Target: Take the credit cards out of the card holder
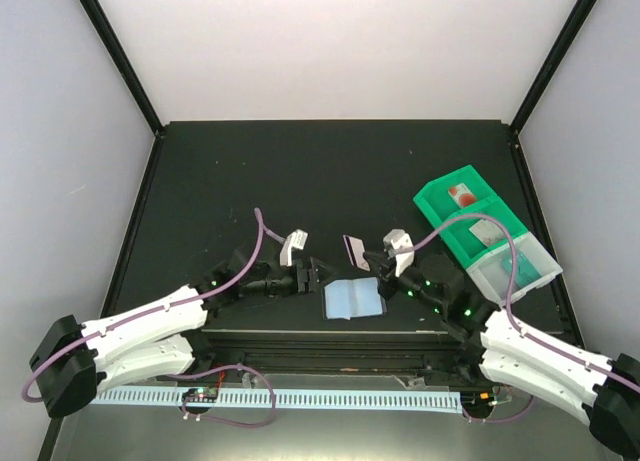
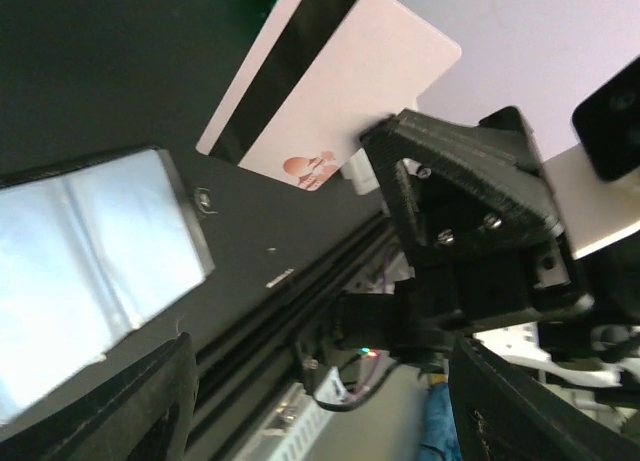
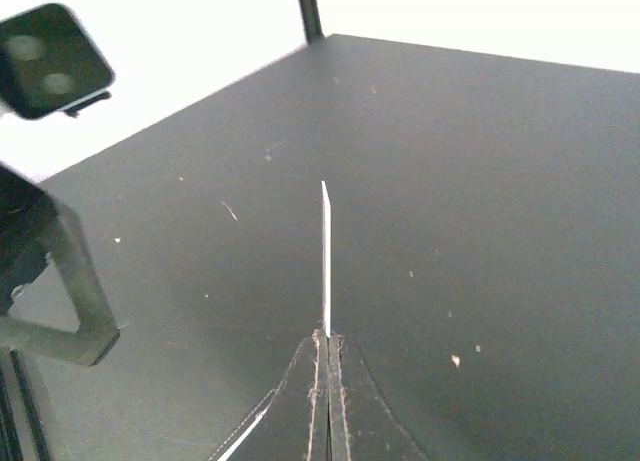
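Note:
The card holder (image 1: 352,299) lies open on the black table, pale blue-grey lining up; it also shows in the left wrist view (image 2: 90,271). My right gripper (image 1: 372,261) is shut on a white credit card (image 1: 354,249) with a black stripe and a red mark, held in the air just above and behind the holder. In the left wrist view the card (image 2: 330,81) sticks out of the right gripper's fingers (image 2: 450,181). In the right wrist view the card (image 3: 325,261) is edge-on between the shut gripper (image 3: 327,341). My left gripper (image 1: 318,273) is open and empty by the holder's left edge, its fingers (image 2: 150,401) wide apart.
A green compartment tray (image 1: 432,213) stands at the right with a card with a red mark (image 1: 462,193) and another card (image 1: 487,231) in it; its near end is a pale bin. The left wrist's camera (image 3: 50,56) is near the held card.

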Controlling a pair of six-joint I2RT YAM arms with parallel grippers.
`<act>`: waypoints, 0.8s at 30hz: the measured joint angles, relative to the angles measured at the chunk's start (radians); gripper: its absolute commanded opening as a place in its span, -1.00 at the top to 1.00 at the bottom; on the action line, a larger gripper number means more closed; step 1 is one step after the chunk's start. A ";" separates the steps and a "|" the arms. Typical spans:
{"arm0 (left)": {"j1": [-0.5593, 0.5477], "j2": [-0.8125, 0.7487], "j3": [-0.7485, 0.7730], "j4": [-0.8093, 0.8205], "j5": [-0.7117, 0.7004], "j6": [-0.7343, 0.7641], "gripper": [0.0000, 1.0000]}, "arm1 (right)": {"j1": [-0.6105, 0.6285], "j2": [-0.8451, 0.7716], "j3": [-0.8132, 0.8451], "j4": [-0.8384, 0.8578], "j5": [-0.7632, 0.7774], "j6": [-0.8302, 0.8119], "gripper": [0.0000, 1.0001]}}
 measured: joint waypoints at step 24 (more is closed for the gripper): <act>0.000 -0.017 -0.099 0.365 0.095 -0.375 -0.27 | 0.327 -0.040 -0.181 0.346 0.267 -0.641 0.98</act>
